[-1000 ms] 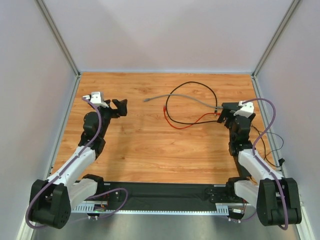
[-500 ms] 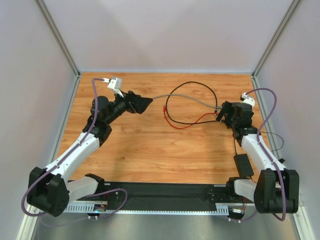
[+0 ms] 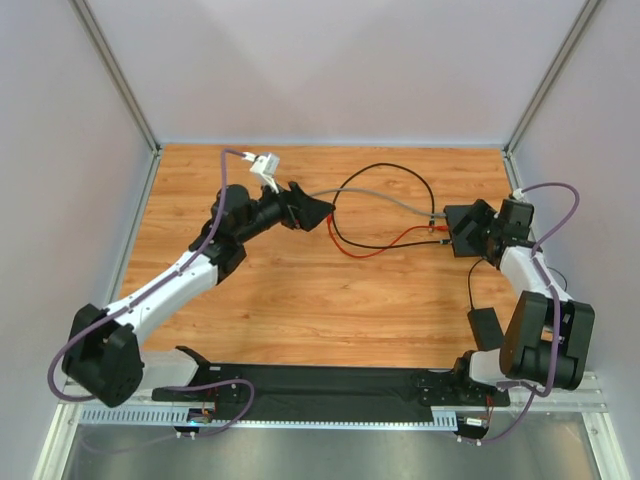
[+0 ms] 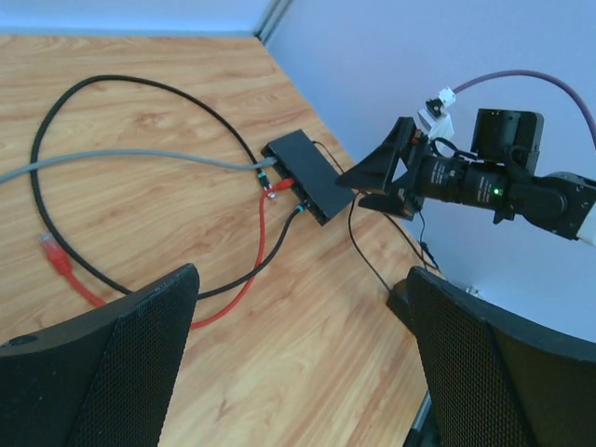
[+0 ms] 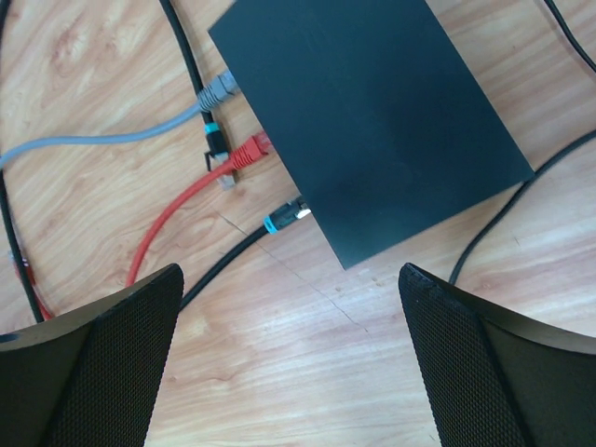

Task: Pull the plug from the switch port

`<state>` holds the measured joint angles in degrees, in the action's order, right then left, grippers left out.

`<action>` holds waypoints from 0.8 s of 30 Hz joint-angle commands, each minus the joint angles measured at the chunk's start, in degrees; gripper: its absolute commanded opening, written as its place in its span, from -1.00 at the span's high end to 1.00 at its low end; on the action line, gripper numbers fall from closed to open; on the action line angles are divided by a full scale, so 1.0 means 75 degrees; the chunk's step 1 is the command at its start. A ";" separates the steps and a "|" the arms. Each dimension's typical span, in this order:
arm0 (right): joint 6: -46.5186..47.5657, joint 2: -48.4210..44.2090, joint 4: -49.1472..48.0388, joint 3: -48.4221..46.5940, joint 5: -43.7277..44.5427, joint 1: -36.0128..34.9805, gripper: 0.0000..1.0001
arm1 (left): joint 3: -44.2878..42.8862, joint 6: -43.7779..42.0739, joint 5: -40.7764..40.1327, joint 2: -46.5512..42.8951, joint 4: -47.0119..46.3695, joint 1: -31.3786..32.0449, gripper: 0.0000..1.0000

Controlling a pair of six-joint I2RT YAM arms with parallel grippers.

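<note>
Both tools are wide open and holding nothing. The left tool (image 3: 318,210) hangs over the far-middle of the desk (image 3: 300,310), pointing at the switch (image 5: 372,121). The right tool (image 3: 458,232) hovers directly above it. The switch lies flat near the desk's right edge, port side facing desk centre.

Seated in that side are the grey plug (image 5: 220,90), red plug (image 5: 251,151) and black plug (image 5: 284,217) with a teal ring. Another teal-ringed cable end (image 5: 215,137) lies just beside the red one; I can't tell whether it's seated. The task doesn't say which plug.

This reads as the approach step. Suggestions:
- Bring the right tool down flat on the lid to pin the switch; the box looks light and would likely drag with the cord.
- Have the left tool grip the boot, not the cord, with the jaws over the latch tab.
- Pull straight along the port axis, toward desk centre.
- The plugs are packed close, so narrow the jaws before going in or they'll catch a neighbour.
- The black cable (image 3: 390,167) loops between the left tool and the switch and could snag.
</note>
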<state>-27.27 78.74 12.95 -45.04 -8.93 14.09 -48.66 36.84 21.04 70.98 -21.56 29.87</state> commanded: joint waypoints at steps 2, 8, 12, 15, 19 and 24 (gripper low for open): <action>-0.0185 0.0270 0.0043 -0.0697 -0.0065 0.0055 -1.00 | -0.1152 -0.0377 -0.0389 0.0647 0.0825 0.0598 -0.95; -0.0173 0.0950 -0.0051 -0.1213 0.0615 0.0172 -1.00 | -0.2779 -0.1383 -0.1082 0.1913 0.1761 0.1407 -0.67; -0.0465 0.1337 -0.0249 -0.1530 0.0686 0.0196 -0.98 | -0.3926 -0.2309 -0.1116 0.3318 0.1970 0.1899 -0.66; -0.0723 0.1606 -0.0496 -0.1694 0.0769 0.0208 -0.98 | -0.5180 -0.2860 -0.1340 0.4397 0.2288 0.2029 -0.67; -0.0946 0.2109 -0.0660 -0.2056 0.1025 0.0208 -0.98 | -0.6635 -0.3083 -0.1259 0.5662 0.2395 0.2029 -0.66; -0.0666 0.2438 -0.0719 -0.2385 0.1132 0.0243 -0.98 | -0.7628 -0.3049 -0.1188 0.6542 0.2241 0.2029 -0.66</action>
<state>-32.69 96.16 10.13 -59.81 -2.46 15.38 -99.59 16.14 12.01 118.19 -4.93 45.10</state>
